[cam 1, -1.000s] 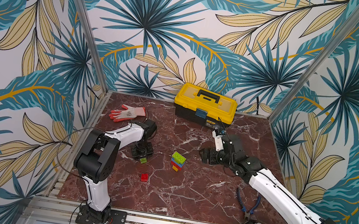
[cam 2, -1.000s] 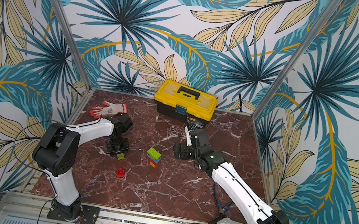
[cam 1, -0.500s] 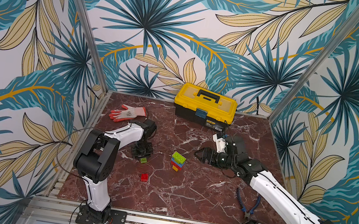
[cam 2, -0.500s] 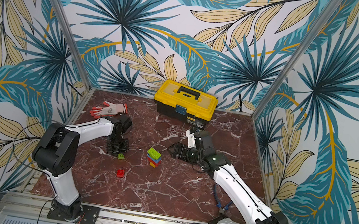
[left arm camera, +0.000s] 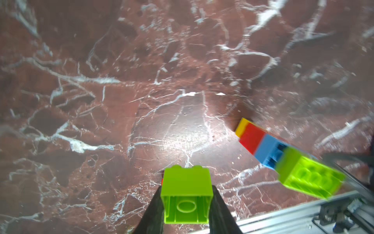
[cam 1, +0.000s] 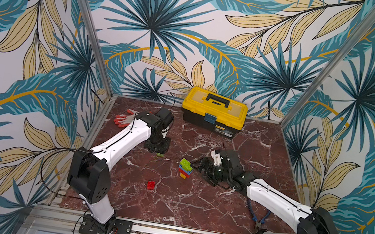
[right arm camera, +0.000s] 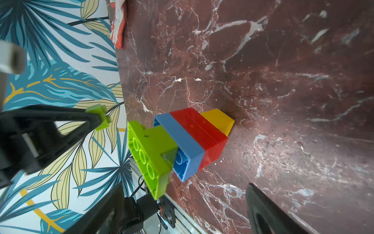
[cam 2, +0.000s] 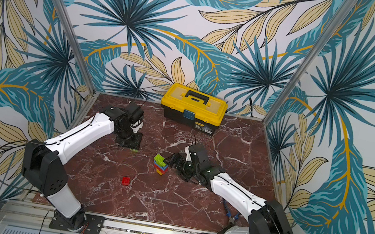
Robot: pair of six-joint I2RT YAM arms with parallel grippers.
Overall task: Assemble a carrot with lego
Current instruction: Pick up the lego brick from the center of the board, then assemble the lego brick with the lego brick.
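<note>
Left gripper (left arm camera: 187,199) clamps a small lime-green studded plastic brick (left arm camera: 186,182). Right gripper (cam 1: 201,171) stands released, just right of the standing yellow-red-blue-green brick stack (cam 1: 185,171). The label (cam 1: 224,130) on the far yellow plastic toolbox (cam 1: 213,108) is illegible.

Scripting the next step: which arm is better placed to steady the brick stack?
Probably right: the right gripper is open beside the yellow-red-blue-green brick stack; the left gripper holds a lime-green brick.
</note>
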